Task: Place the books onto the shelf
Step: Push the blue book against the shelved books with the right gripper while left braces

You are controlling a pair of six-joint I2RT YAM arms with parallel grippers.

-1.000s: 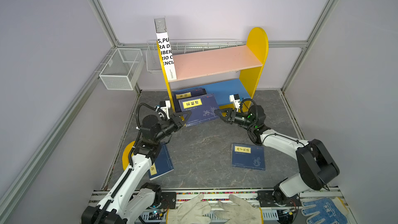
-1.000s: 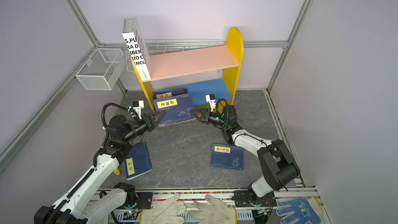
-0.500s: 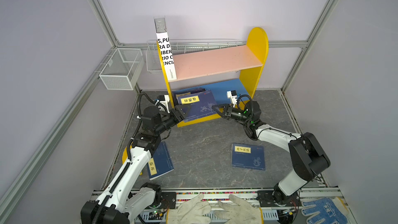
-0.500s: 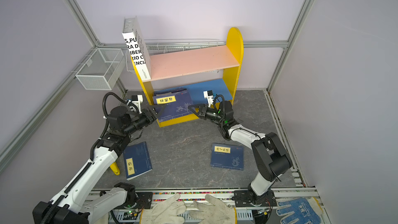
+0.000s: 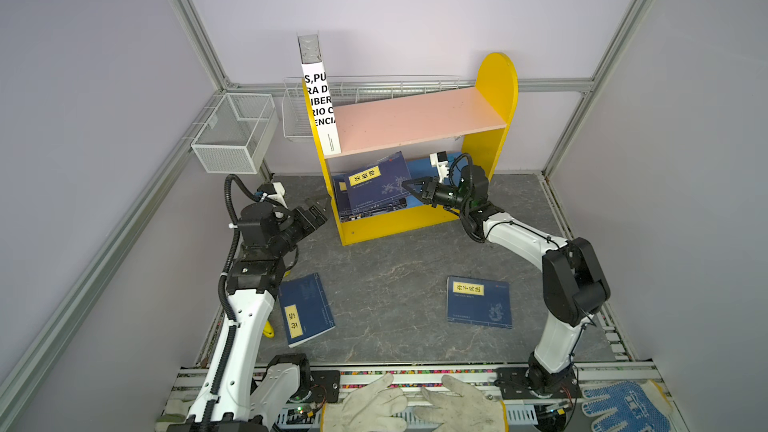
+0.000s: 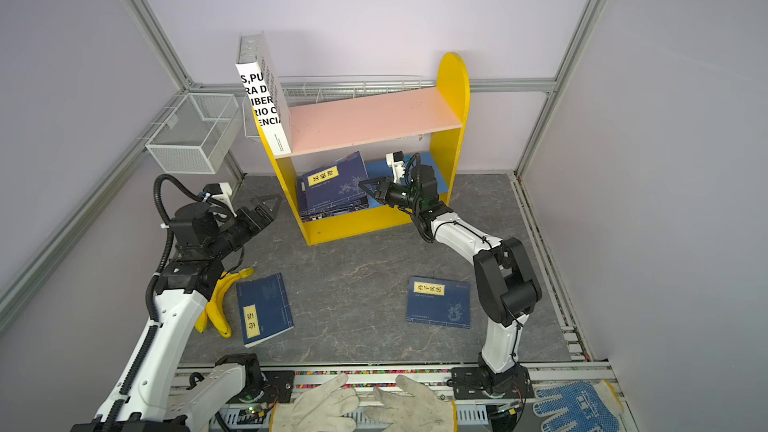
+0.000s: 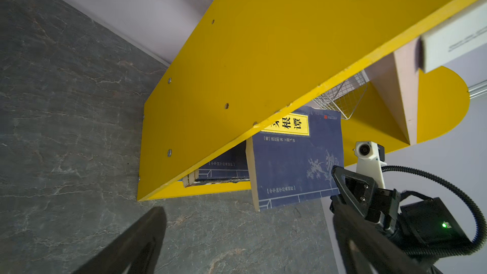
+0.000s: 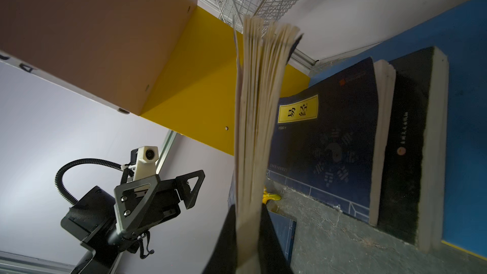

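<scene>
Books sit on both levels of the yellow shelf [image 5: 496,89]: on its pink upper board [image 5: 415,118] a large white book [image 5: 320,105] with black lettering stands upright against the left side panel. On the blue lower board [image 5: 419,166] lies a flat stack [image 5: 361,213], which the right wrist view shows as a navy labelled book [image 8: 329,141] on top of a thicker black book [image 8: 411,154]. Over that stack a tilted navy book [image 5: 376,184] lies cover-up, its far edge raised toward the underside of the pink board and its near corner jutting past the shelf's front lip. The right claw [image 5: 409,189] is clenched on this book's right edge, with pale page edges pinched between its jaws in the right wrist view; the stack lies just below and to its left. The left claw [image 5: 318,207] is spread wide and grips nothing, hovering just outside the shelf's left side panel, apart from every book. Nearer the arm bases than either claw, two more navy books lie flat on the floor, one [image 5: 305,309] beside the left arm and one [image 5: 478,301] beside the right arm, with a banana [image 6: 216,305] next to the former. A white wire basket [image 5: 235,135] hangs on the wall beyond the left claw
</scene>
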